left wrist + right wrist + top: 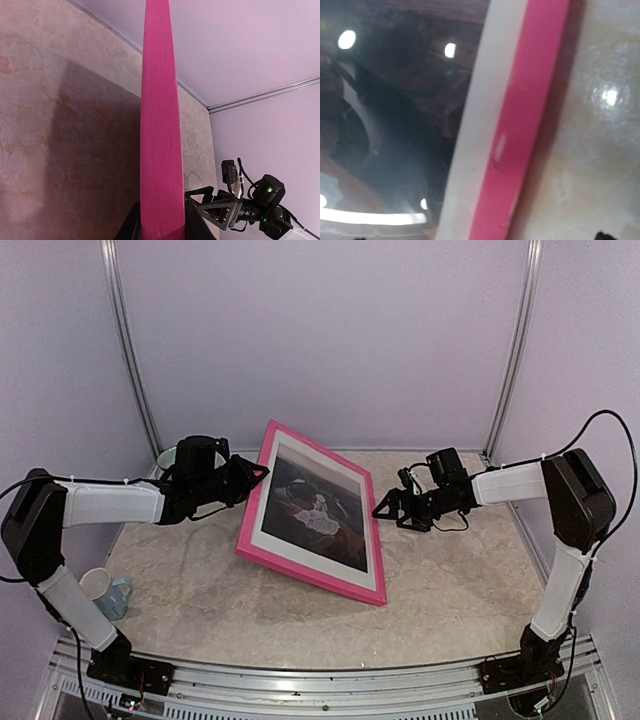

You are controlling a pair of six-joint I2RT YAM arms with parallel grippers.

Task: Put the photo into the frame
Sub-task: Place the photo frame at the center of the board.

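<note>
The left claw (258,476) is clamped on the near rail of the pink frame (305,573), tilting it above the table (200,600). The photo (318,508) sits inside, just beyond. The right claw (384,508), jaws apart, hovers beside the opposite rail. The frame is best lowered slowly, with a firm grip.

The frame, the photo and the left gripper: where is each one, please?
the frame (312,577), top view, on its near pink rail.
the photo (318,512), top view, on the pale figure at centre.
the left gripper (257,474), top view, between its fingertips at the frame's edge.
</note>
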